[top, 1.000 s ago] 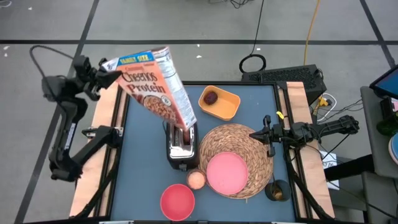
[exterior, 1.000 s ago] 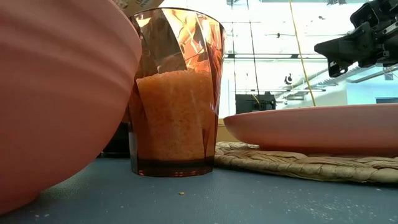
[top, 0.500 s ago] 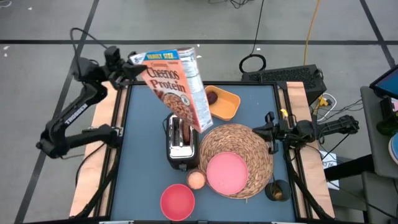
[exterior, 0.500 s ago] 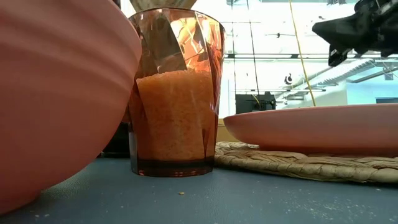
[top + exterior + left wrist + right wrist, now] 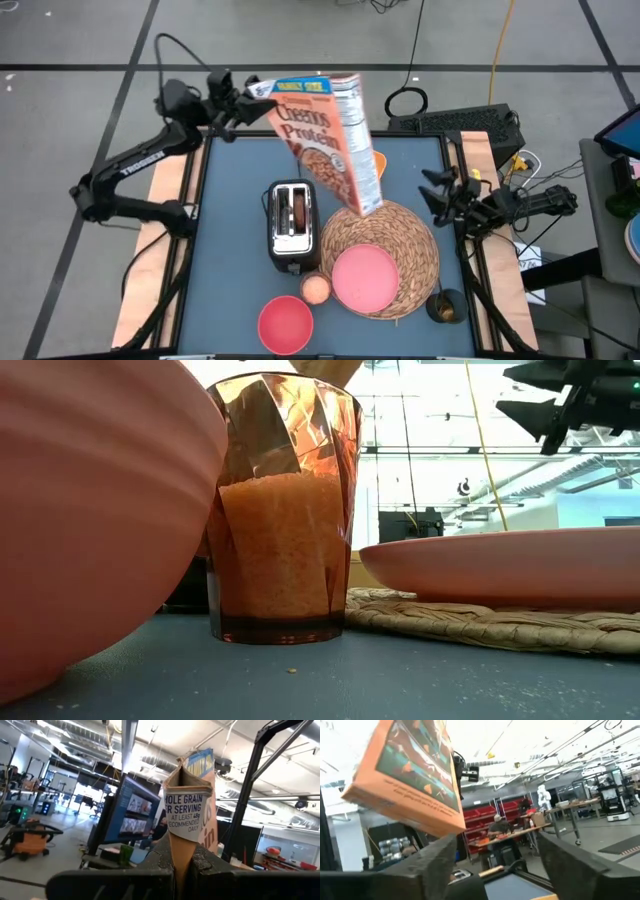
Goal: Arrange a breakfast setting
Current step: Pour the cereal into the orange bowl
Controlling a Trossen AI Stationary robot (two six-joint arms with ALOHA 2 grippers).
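Step in hand, as judged: cereal box (image 5: 328, 140) being carried in over the setting; left pincer (image 5: 243, 92) clamped on the box's top edge, box hanging tilted above the far part of the straw placemat (image 5: 378, 257); in the left wrist view the folded top of the box sits pinched between the two dark fingers (image 5: 150, 862).

Right pincer (image 5: 443, 192) raised just beside the placemat's right rim, fingers apart, empty; it points toward the box; right wrist view shows the box's underside ahead of the spread fingers.

Setting so far: pink plate (image 5: 363, 277) lies on the near part of the placemat; pink bowl (image 5: 285, 323) off the mat, at the near edge of the worktop (image 5: 230, 240); glass of orange drink (image 5: 316, 289) between bowl and plate; toaster (image 5: 291, 224) left of the mat, with a brown piece in its slot; yellow dish mostly hidden behind the box, the fruit not visible.

Next move, as judged: either a handover to the right pincer or setting the box upright on a bare part of the worktop; needs clearance from toaster and plate; box is tall and light, likely to tip if released tilted.

Against the earlier frames: box has travelled from the far-left corner toward centre; left arm stretched further in; right pincer was closed, now spread and turned toward the box; plate, bowl, glass unmoved.
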